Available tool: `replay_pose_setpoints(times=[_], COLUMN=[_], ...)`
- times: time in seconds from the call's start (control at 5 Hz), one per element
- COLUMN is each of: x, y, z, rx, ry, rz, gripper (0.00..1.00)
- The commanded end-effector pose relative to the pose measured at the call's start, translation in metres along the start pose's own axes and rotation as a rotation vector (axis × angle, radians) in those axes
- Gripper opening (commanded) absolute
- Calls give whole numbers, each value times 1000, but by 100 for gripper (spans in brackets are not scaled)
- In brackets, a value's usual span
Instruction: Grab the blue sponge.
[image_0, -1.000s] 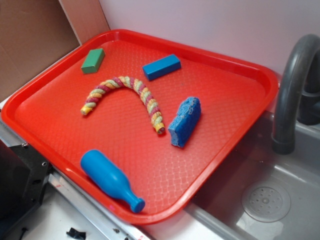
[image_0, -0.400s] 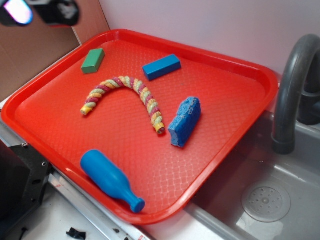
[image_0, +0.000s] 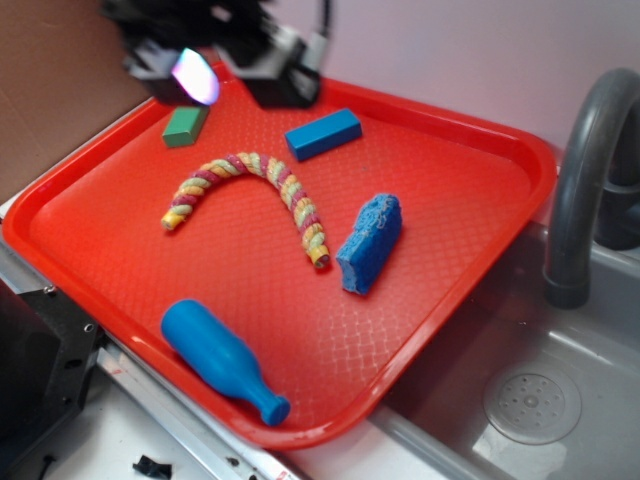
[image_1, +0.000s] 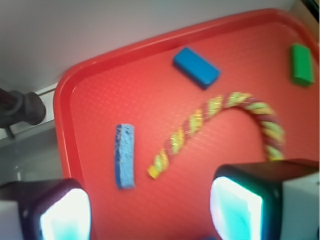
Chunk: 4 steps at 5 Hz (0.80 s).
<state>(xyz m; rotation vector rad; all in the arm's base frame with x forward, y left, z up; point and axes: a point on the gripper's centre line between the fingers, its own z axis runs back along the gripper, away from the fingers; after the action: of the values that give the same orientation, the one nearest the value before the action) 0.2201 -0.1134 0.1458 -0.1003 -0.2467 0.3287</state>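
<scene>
The blue sponge (image_0: 370, 243) stands on its long edge on the right part of the red tray (image_0: 480, 130), rough and ragged. In the wrist view the blue sponge (image_1: 125, 156) shows as a narrow blue strip near the tray's left rim. My gripper (image_0: 225, 80) hangs blurred high over the tray's far left corner, well away from the sponge. In the wrist view my gripper (image_1: 150, 210) is open, its two lit pads wide apart with only bare tray between them.
A smooth blue block (image_0: 323, 133), a green block (image_0: 186, 121), a twisted multicoloured rope (image_0: 255, 195) and a blue bottle-shaped toy (image_0: 222, 360) also lie on the tray. A grey sink (image_0: 530, 400) with a curved faucet (image_0: 580, 180) sits to the right.
My gripper has come into view from the upper left and moved right and down over the tray's far corner. Nothing on the tray has shifted.
</scene>
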Motion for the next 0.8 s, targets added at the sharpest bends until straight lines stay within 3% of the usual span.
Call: replay_pose_setpoints(times=[0.0, 0.4, 0.6], x=[21, 17, 13], y=[-16, -15, -19], z=[-48, -98, -117], rx=[7, 59, 9], ry=[-4, 25, 74], rz=[18, -57, -110], gripper=[100, 100, 100])
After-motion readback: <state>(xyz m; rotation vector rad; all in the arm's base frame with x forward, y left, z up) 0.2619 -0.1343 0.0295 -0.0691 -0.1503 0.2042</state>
